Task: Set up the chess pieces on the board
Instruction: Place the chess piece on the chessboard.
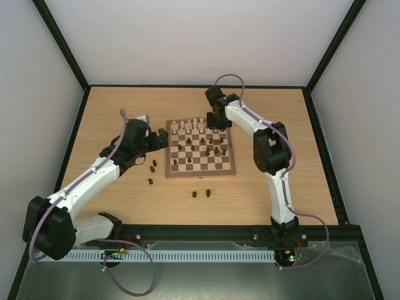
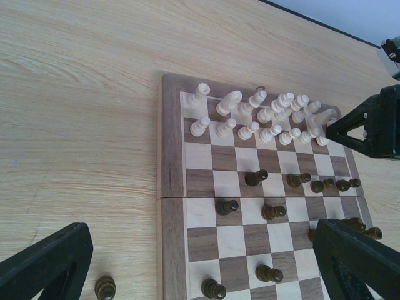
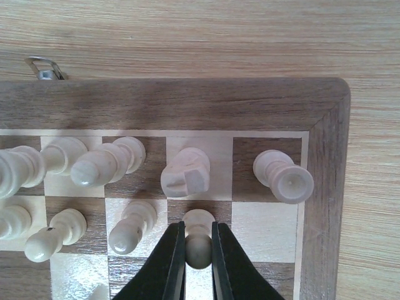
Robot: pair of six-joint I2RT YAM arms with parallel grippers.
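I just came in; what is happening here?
Two robot arms are setting up a square wooden chessboard. The right gripper is shut on a cream wooden pawn near its far right corner, among the cream pieces. The left gripper hangs open beside the board. Dark brown pieces stand scattered mid-board; a few sit off it.

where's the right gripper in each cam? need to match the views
Top external: right gripper at the far right corner of the board.
Left wrist: right gripper at the right edge of the frame, tip at the end of the pale rows.
Right wrist: right gripper bottom centre, shut on a pale pawn.
Shared landmark: the two rows of pale pieces.
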